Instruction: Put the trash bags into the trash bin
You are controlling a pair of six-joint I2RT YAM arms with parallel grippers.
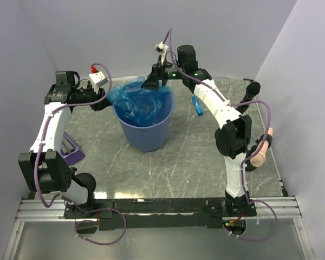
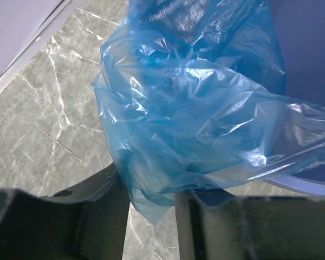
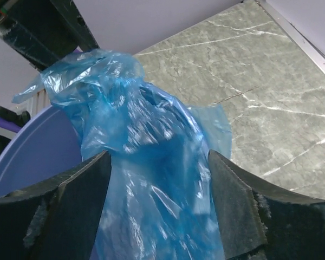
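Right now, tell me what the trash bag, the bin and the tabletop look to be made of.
Trash bag: thin plastic film, glossy and translucent blue; it crinkles and catches bright highlights. Trash bin: probably rigid moulded plastic, duller matte blue, smooth walls. Tabletop: grey-green with pale veins like marble, though it may be a printed laminate; slight sheen.

We see a bag [image 1: 138,100] of thin, glossy, crinkled plastic film, a bin [image 1: 146,135] of smooth matt plastic, and a table [image 1: 189,157] with a smooth marble-look top.

Small blue stick [image 1: 197,106], purple object [image 1: 71,151] on marble table [image 1: 184,157]
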